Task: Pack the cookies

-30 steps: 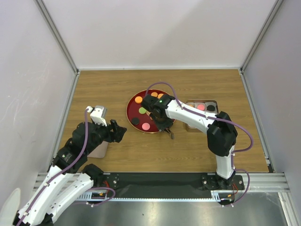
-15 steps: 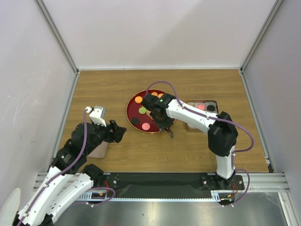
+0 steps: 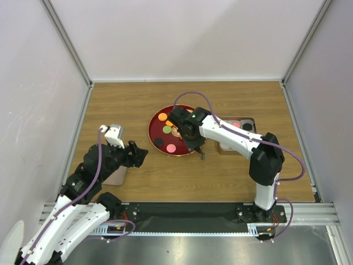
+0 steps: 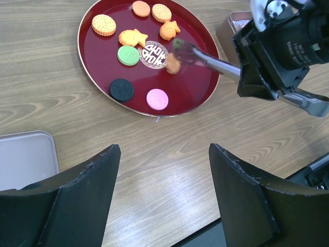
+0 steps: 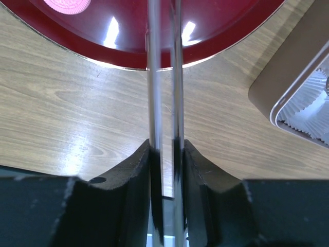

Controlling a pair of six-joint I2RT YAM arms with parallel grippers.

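Note:
Several cookies lie on the dark-red plate [image 4: 200,98]: round orange ones [image 4: 104,24], orange fish [image 4: 132,37], a green one [image 4: 128,55], a black one [image 4: 122,89] and a pink one [image 4: 157,99]. My right gripper [image 5: 165,146] is shut on a pair of metal tongs [image 5: 164,77]. The tongs [image 4: 216,60] reach over the plate, and their tips pinch a small orange cookie [image 4: 173,64] just above it. In the top view the right gripper [image 3: 193,141] hangs over the plate's [image 3: 156,122] near right edge. My left gripper [image 4: 164,149] is open and empty over bare wood.
A rectangular metal tin [image 3: 224,147] stands right of the plate, with a pink cookie [image 3: 235,125] and a black cookie [image 3: 247,126] inside; its pleated paper liner [image 5: 308,105] shows. A flat grey lid [image 4: 25,159] lies by my left arm. Frame posts and walls border the table.
The right arm has shifted slightly to the right with the tongs over the plate. The left arm has stayed put.

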